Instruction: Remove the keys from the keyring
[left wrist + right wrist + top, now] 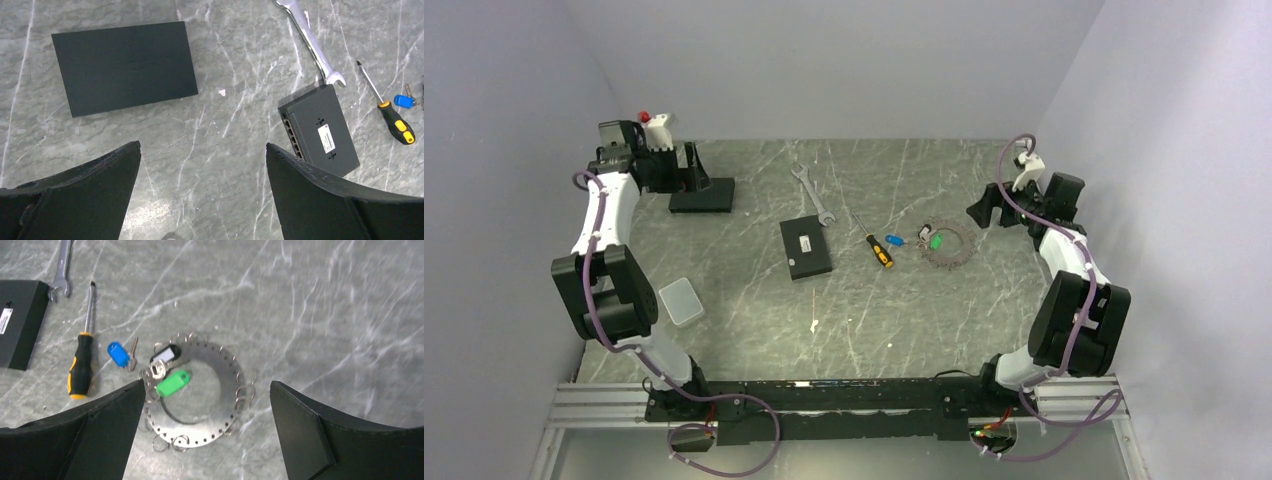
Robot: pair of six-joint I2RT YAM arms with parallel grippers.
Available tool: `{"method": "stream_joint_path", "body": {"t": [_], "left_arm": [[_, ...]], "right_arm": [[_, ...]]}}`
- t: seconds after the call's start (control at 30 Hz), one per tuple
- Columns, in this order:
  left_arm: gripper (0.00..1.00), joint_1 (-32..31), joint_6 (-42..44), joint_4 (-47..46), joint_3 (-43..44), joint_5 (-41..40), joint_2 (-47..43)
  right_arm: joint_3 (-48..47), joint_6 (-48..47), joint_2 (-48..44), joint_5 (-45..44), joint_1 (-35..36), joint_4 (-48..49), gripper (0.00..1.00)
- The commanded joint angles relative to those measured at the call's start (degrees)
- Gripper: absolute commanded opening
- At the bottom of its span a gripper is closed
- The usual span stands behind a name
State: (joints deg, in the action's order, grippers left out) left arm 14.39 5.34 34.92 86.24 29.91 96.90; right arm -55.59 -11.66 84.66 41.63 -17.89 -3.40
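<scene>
Approach step: the right gripper (206,386), jaws wide open, hovers over the keyring (229,374) at frame centre. The blue key (118,354) lies just left, apparently free. The green key (172,383) seems next and needs a fine pinch. The left gripper (202,145) is open too.

On the tabletop (754,300) the keyring (959,252) lies right of the screwdriver (876,246), one key (894,240) between them, another key (936,241) on the ring. The box (805,247) lies left of the screwdriver, the spanner (812,192) behind it.

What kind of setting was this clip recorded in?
Probably a robot lab test cell: a marble-patterned table enclosed by plain white walls, with a spanner and screwdriver laid out as props.
</scene>
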Motion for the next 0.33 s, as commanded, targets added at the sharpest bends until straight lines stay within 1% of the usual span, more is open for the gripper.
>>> {"method": "stream_joint_path", "body": {"t": [0.0,0.3], "left_arm": [[0.99,-0.11,-1.37,-3.07,-2.26,-0.41,1.06],[0.99,-0.10,-1.10,-5.87,-7.30,-0.96,1.54]], "right_arm": [[2.53,1.56,0.00,5.34,-2.37,2.33,1.00],[3.73,1.14,1.49,5.77,-2.56,3.09,1.00]]}}
